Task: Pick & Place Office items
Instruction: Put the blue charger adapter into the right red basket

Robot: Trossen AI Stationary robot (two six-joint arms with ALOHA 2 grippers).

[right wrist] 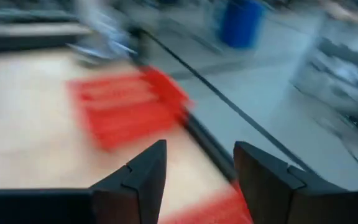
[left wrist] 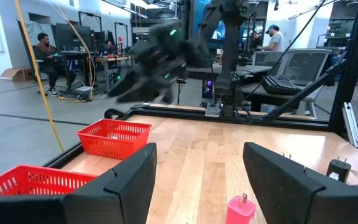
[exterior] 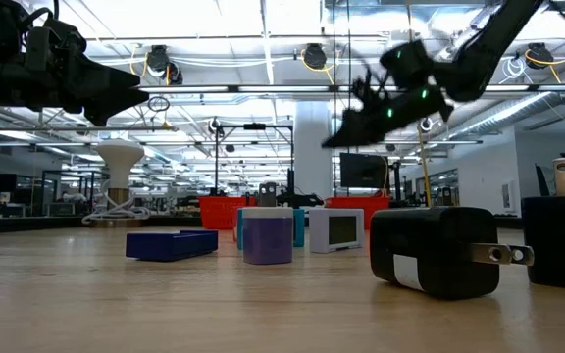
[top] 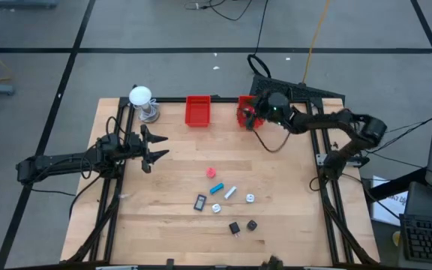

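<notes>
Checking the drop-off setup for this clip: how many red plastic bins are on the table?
2. One red plastic bin sits at the table's far edge near the middle; the second red plastic bin is just right of it, partly covered by the right gripper. None seem hidden.

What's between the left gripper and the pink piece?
Nothing visible. The left gripper, jaws open, hangs over the bare wooden table left of the small pink plastic piece; only open tabletop lies between them. The other small items sit farther on.
</notes>
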